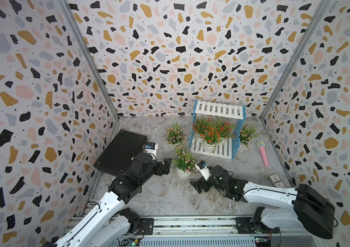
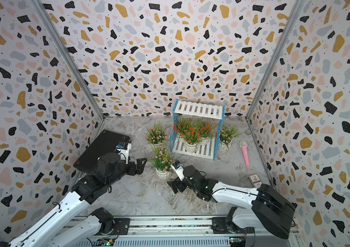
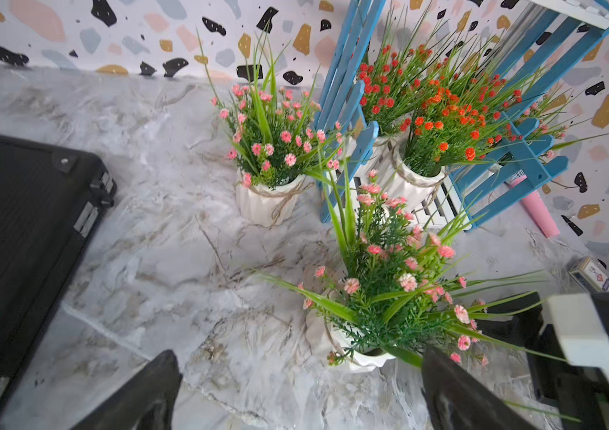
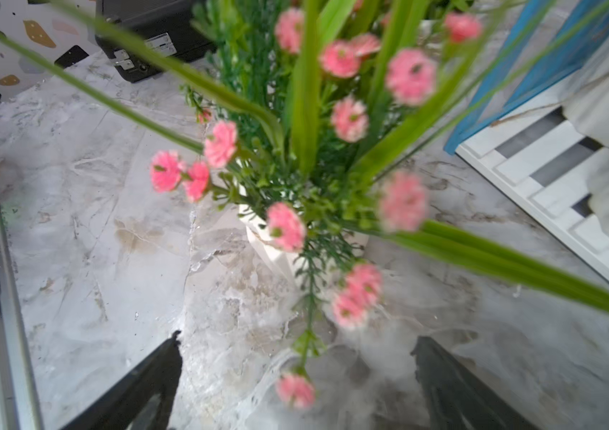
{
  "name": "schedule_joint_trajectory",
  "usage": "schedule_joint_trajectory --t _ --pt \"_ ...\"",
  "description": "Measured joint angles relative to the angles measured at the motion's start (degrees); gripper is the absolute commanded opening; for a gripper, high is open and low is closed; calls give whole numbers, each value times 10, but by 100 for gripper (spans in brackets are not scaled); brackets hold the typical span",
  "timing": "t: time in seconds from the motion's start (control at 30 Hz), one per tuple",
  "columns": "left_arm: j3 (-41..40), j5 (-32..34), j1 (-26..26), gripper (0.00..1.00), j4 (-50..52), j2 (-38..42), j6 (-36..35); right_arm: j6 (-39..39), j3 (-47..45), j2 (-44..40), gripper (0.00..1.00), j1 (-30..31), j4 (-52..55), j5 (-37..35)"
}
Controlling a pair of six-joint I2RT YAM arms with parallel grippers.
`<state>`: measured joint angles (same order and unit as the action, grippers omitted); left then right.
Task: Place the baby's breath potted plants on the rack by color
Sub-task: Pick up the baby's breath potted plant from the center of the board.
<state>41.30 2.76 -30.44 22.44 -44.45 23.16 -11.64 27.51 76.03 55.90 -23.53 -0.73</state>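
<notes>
The rack [image 1: 220, 110] stands at the back right, its upper shelf bare. Three orange-red baby's breath potted plants [image 1: 211, 134] crowd its lower shelf [image 1: 223, 150]. One pink plant [image 1: 175, 134] stands on the table left of the rack, another [image 1: 246, 133] on its right. A third pink plant [image 1: 184, 161] stands in front, between my grippers. My left gripper [image 1: 166, 165] is open just left of it, its pot [image 3: 355, 357] near one finger. My right gripper [image 1: 198, 186] is open, low over the table to its front right, with the blossoms [image 4: 314, 149] filling the right wrist view.
A flat black case [image 1: 120, 149] lies at the left, under my left arm. A pink microphone [image 1: 262, 153] and a small card box [image 1: 276, 180] lie along the right wall. Terrazzo walls close in three sides.
</notes>
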Motion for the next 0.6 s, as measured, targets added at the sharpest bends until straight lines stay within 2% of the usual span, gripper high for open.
schedule_joint_trajectory --t 0.17,0.3,0.6 --pt "3 -63 40 99 1 -4 5 7 -2 113 100 4 -165 -18" --pt "3 -98 54 99 -1 -11 5 12 14 193 100 4 -258 -27" --pt "4 -127 59 99 -1 -12 5 14 84 295 100 4 -364 -27"
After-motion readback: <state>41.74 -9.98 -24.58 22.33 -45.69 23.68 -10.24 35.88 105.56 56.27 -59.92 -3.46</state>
